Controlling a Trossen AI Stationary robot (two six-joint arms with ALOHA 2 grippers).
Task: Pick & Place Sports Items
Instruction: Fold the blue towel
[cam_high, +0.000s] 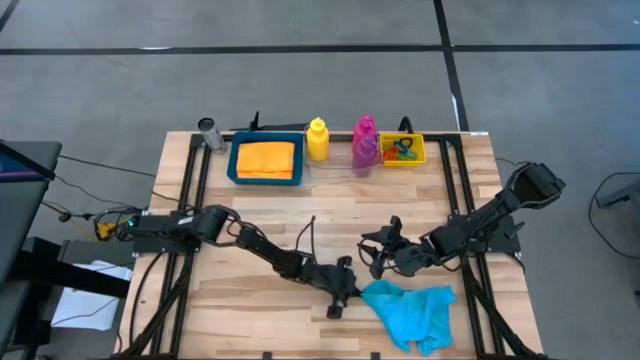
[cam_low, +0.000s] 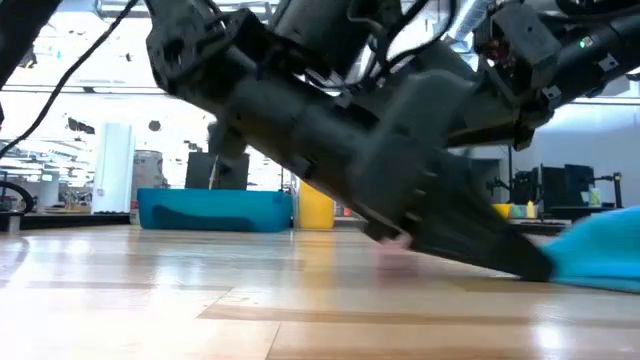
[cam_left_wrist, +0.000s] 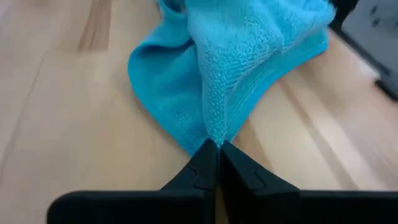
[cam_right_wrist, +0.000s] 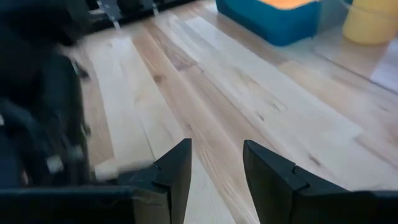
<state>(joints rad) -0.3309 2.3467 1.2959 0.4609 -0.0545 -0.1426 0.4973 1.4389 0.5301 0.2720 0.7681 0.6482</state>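
Observation:
The cyan cloth (cam_high: 412, 312) lies crumpled on the table near the front edge, right of centre. My left gripper (cam_high: 356, 291) is at the cloth's left end and is shut on it; it also shows in the left wrist view (cam_left_wrist: 215, 149). My right gripper (cam_high: 373, 256) is open and empty just behind the cloth, over bare wood (cam_right_wrist: 217, 146). The orange cloth (cam_high: 266, 158) lies in the blue tray (cam_high: 236, 163). The yellow bottle (cam_high: 317, 140), magenta bottle (cam_high: 365, 128) and purple bottle (cam_high: 364, 155) stand at the back. Coloured rings (cam_high: 404, 150) lie in the yellow bin (cam_high: 416, 139). My left gripper pinches a raised fold at the cyan cloth's left end (cam_left_wrist: 214, 134) between its two fingertips. The fingers (cam_low: 500, 245) slant down from the table's left, low over the wood. The rest of the cloth (cam_low: 600, 250) lies slack on the table beyond the tips.
A grey cylinder (cam_high: 209, 131) stands at the back left corner. Black frame rails (cam_high: 196, 180) run along both sides of the table. Bare wood lies between the back row and the arms.

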